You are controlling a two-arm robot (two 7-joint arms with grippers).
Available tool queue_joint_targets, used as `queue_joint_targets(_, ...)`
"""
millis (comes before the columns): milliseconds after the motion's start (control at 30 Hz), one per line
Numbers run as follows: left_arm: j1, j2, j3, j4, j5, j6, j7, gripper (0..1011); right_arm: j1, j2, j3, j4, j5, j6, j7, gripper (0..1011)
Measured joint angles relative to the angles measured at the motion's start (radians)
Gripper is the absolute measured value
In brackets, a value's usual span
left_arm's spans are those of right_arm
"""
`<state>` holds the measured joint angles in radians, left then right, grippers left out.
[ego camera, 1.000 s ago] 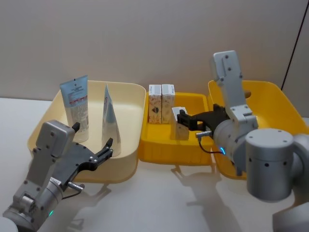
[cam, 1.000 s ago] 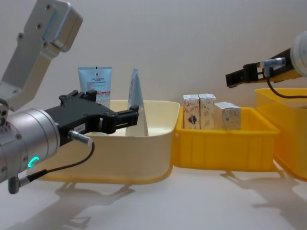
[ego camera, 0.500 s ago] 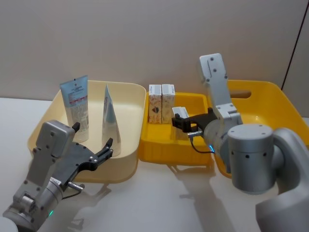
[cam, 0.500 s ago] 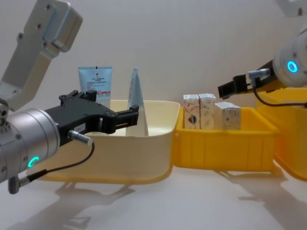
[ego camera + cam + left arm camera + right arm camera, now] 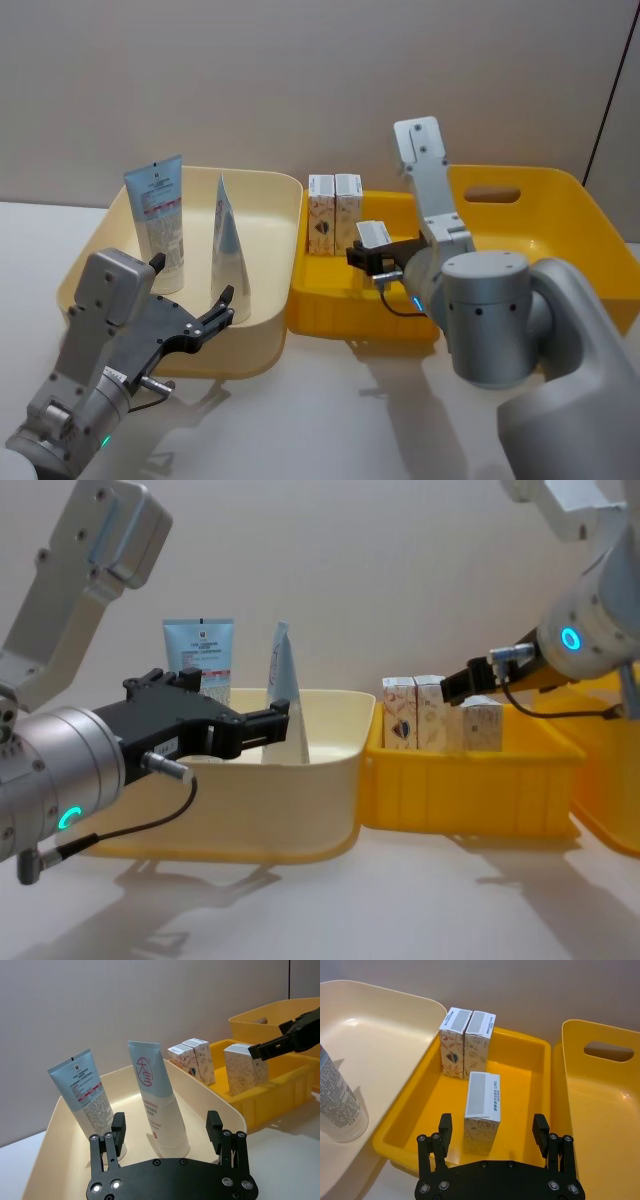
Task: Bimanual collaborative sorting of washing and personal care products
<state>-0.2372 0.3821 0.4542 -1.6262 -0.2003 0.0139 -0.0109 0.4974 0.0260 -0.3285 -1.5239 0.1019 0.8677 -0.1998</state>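
Open and empty, the right end effector [image 5: 492,1126] has been brought over the lone carton [image 5: 481,1105]; the open left end effector [image 5: 166,1120] is parked well apart from it.

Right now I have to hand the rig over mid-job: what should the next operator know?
Left gripper: open, holding nothing, at the cream bin's near rim.
Right gripper: open, straddling the lone carton in the small yellow bin, not touching it.
Light blue tube and white tube stand in the cream bin; two cartons stand together at the small bin's back wall.
Done: tubes and cartons sit in separate bins.
Left: probably grasping the lone carton; where it goes is not evident.
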Motion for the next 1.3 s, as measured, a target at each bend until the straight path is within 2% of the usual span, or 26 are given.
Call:
queue_joint_targets(667, 0.000, 0.000, 0.000, 0.000, 0.000, 0.000, 0.000, 1003, 0.055, -0.039, -0.002, 0.139, -0.021, -0.035, -0.001, 1001)
queue_joint_targets(1300, 0.000, 0.000, 0.000, 0.000, 0.000, 0.000, 0.000, 1003, 0.079, -0.052, 0.001, 0.192, -0.031, -0.055, 0.005, 1001)
